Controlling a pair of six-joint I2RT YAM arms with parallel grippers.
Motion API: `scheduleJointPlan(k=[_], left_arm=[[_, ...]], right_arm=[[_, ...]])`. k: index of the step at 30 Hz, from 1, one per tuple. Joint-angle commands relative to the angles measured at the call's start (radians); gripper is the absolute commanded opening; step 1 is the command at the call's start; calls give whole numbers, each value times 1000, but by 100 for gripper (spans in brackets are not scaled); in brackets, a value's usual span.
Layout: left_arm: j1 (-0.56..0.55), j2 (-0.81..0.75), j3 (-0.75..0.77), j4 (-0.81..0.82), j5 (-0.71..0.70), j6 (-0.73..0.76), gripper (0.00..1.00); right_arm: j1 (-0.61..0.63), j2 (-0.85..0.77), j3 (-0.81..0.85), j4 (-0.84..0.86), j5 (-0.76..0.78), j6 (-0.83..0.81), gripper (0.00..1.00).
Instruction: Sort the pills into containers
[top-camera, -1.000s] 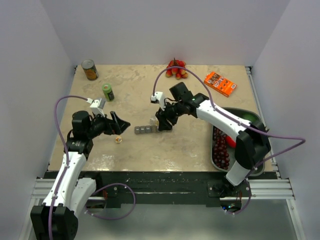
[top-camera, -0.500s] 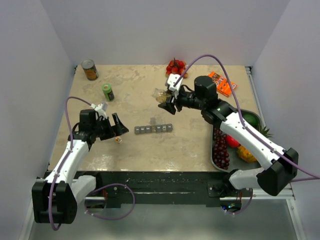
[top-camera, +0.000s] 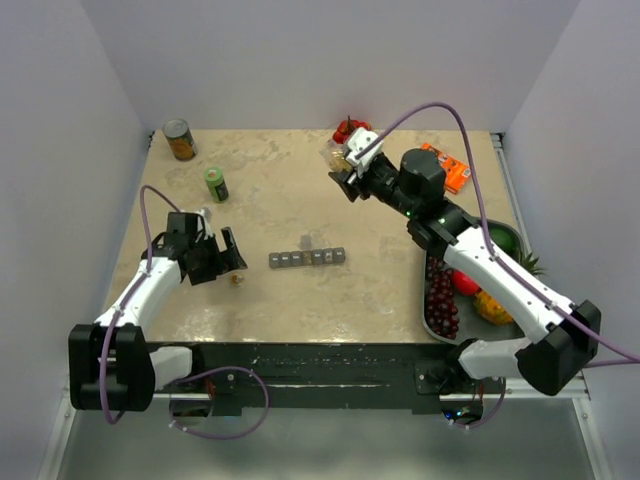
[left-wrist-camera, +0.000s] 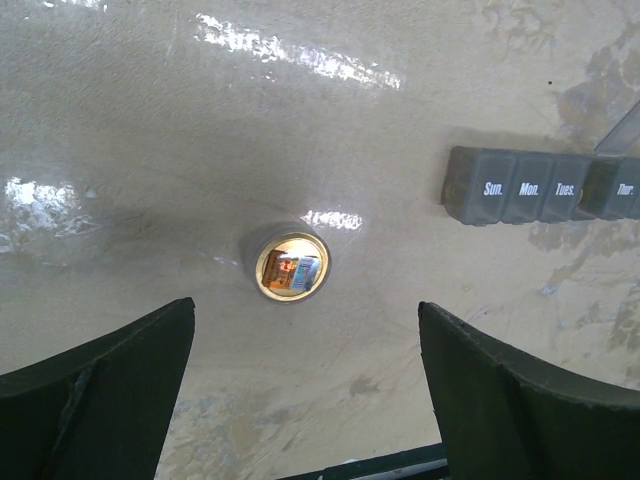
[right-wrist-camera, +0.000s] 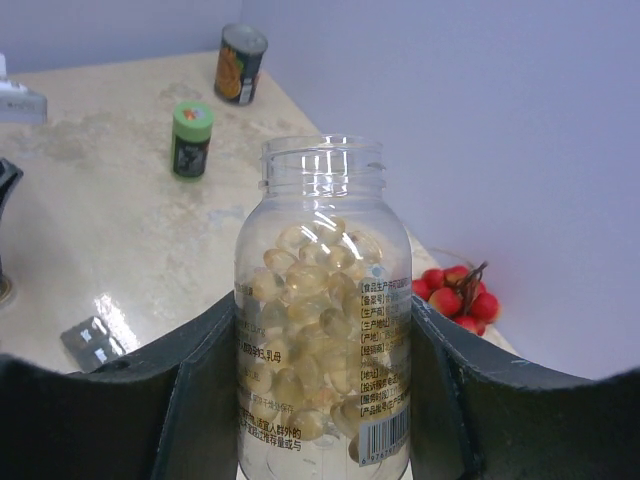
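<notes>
The grey pill-organiser strip (top-camera: 307, 258) lies flat mid-table; its day labels show in the left wrist view (left-wrist-camera: 545, 187). My right gripper (top-camera: 348, 175) is shut on an uncapped clear bottle (top-camera: 341, 158) and holds it upright, high over the back of the table. The bottle (right-wrist-camera: 320, 320) is full of yellowish softgel pills. My left gripper (top-camera: 222, 262) is open and empty, low over the table left of the strip. A small gold-rimmed cap (left-wrist-camera: 292, 270) lies on the table just ahead of its fingers (left-wrist-camera: 100, 390).
A green bottle (top-camera: 216, 183) and a tin can (top-camera: 180, 139) stand at the back left. Red fruit (top-camera: 350, 128) and an orange box (top-camera: 445, 165) lie at the back. A tray (top-camera: 505, 232) with grapes and other fruit sits at the right edge.
My right arm has lifted the pill bottle from beside the strip and carried it up toward the back. My left arm has drawn back a little to the left.
</notes>
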Motion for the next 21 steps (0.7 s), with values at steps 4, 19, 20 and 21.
scheduleJointPlan(k=[4,19,20,21], left_arm=[[-31,53,19,14,-32,3,92],[-193,255,130,-29,-303,12,76],[-193,258,130,-27,-308,16,76],[-193,267,133,-26,-308,20,72]], right_arm=[[-1,-199,-144,288,-131,82,0],[-17,-345,-391,412,-182,194,0],[-17,-347,-397,412,-185,199,0],[-17,-350,-400,415,-188,200,0]])
